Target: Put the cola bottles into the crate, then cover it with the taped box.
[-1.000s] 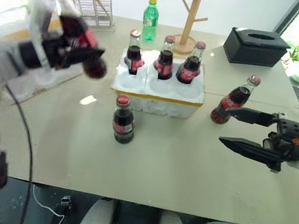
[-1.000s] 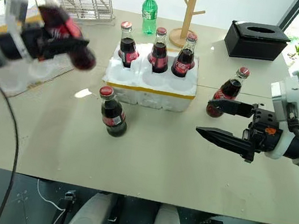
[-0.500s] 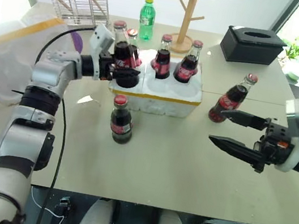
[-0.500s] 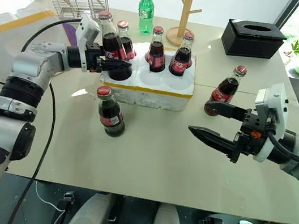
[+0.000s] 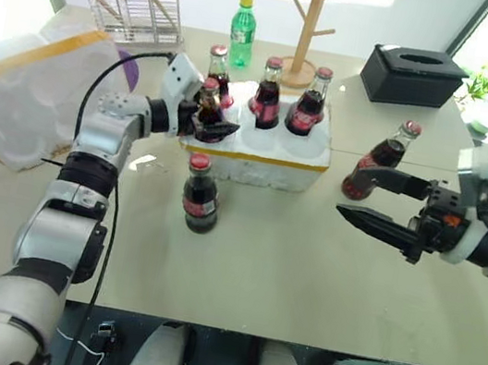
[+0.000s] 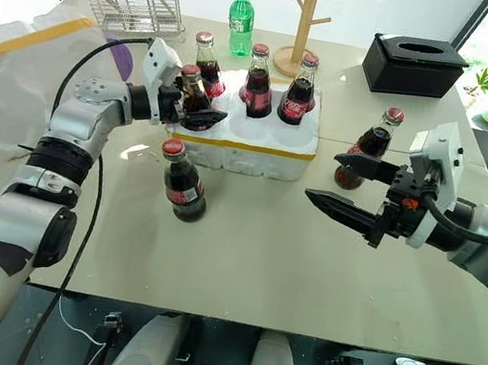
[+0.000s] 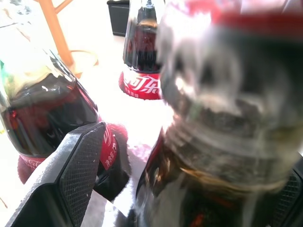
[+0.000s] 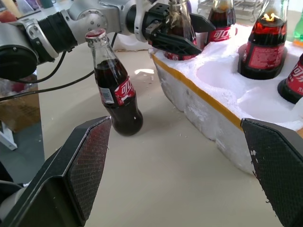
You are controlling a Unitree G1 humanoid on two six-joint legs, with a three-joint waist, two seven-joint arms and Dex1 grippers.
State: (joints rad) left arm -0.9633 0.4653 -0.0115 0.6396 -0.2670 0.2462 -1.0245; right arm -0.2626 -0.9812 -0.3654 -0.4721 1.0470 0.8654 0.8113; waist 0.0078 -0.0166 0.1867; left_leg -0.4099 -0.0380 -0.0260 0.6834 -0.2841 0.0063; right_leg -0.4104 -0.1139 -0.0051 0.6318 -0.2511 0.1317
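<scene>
Glossy glass cola bottles (image 5: 267, 96) stand in round wells of the grainy styrofoam crate (image 5: 268, 152), both hands spread.

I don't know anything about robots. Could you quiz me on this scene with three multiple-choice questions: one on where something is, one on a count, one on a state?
1. Where is the green bottle?
A. In the crate
B. On the table behind the crate
C. In the right gripper

2. How many cola bottles stand on the table outside the crate?
A. One
B. Two
C. Four

3. What state is the right gripper in?
A. Open and empty
B. Shut on a bottle
C. Shut on the crate

Answers:
1 B: the green bottle stands past the crate, beside the wooden stand.
2 B: one bottle stands in front of the crate and another to its right.
3 A: its two fingers stand wide apart with nothing between them.
</scene>
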